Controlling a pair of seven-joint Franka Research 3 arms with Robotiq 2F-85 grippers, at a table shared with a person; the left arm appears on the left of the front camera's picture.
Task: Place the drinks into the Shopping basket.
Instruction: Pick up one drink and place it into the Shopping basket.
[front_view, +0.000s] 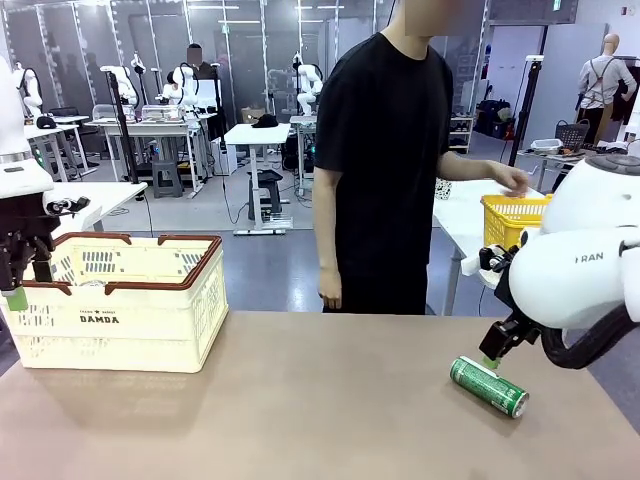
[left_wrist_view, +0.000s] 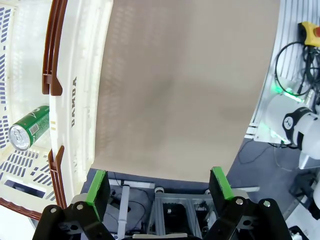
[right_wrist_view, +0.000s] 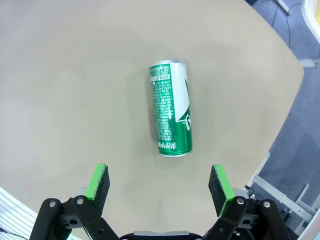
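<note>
**A:** What is the left wrist view adding?

**B:** A green can (left_wrist_view: 29, 127) is lying inside the Shopping basket (left_wrist_view: 85, 60), whose side is showing "DAMDA"; the left gripper (left_wrist_view: 159, 176) is hanging just beside the basket, jaws spread wide, holding nothing.

**A:** And the right wrist view?

**B:** A second green can (right_wrist_view: 171, 107) is lying on its side on the table (right_wrist_view: 75, 75), its small print too fine to read; the right gripper (right_wrist_view: 160, 172) is hovering above it, fully open, empty.

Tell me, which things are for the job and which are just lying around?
For the job:
Shopping basket
green can inside it
green can lying outside it

Just lying about:
yellow basket, farther back
</note>
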